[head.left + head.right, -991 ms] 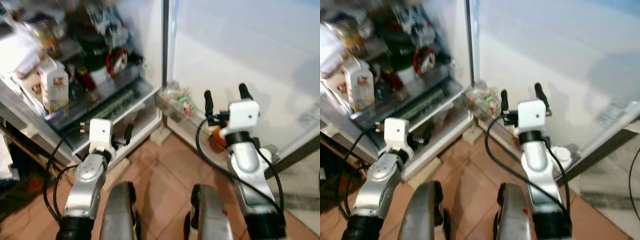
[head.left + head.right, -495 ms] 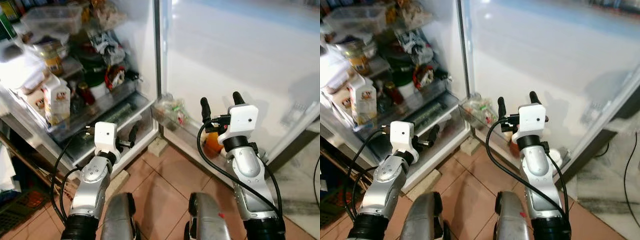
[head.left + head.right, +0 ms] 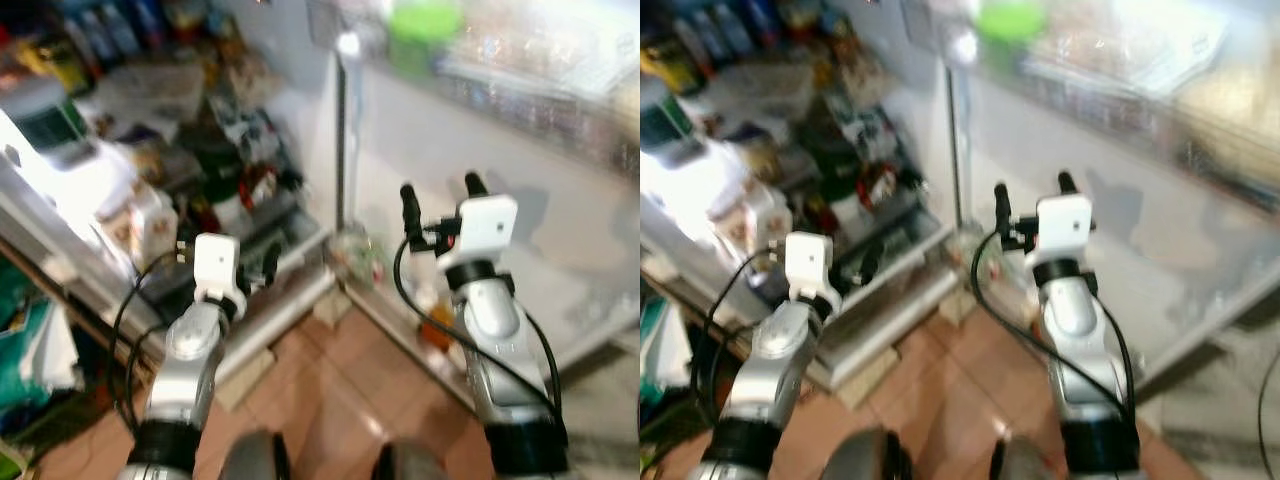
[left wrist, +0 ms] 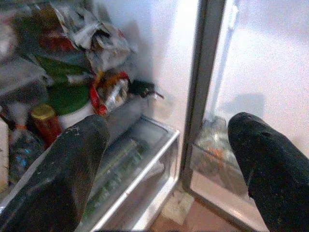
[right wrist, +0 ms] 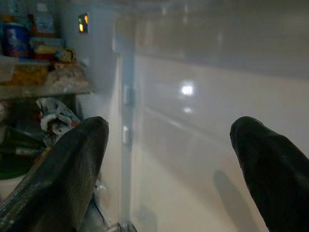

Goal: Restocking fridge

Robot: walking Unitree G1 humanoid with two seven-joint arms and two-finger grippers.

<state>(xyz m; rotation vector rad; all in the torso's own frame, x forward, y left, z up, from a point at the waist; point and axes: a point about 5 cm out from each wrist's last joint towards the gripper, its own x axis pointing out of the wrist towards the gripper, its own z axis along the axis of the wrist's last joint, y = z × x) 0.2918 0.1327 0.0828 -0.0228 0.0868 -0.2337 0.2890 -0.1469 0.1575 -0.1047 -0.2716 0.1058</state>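
The open white fridge [image 3: 320, 130] stands before the robot, its shelves packed and its door [image 3: 520, 200] swung wide to the right of the cabinet, and neither arm carries anything to stock, so the step in hand seems to be sizing up the shelves or finding the next item. To do it well, the robot should let its head settle, since both eye views are smeared, before choosing a gap; the shelves look crowded, so an arm reaching in would need a clear slot and a slow approach to avoid knocking the cartons and jars. The left gripper [image 4: 164, 159] hovers in front of the fridge's lower shelves, fingers spread wide, holding and touching nothing; along them show a clear plastic bottom drawer [image 4: 130, 169], a gold-lidded jar [image 4: 44, 121] on the shelf above it, a green-lidded white tub [image 4: 72, 104] beside the jar, and crumpled foil packets [image 4: 96, 38] higher up. The right gripper [image 3: 437, 192] is raised in front of the door's inner face, fingers likewise wide apart and empty, pointing at the hinge edge where cabinet and door meet. A pale milk carton [image 3: 150, 225] stands on the left side of the fridge, and a green lid [image 3: 425, 25] sits in a door rack at the top.
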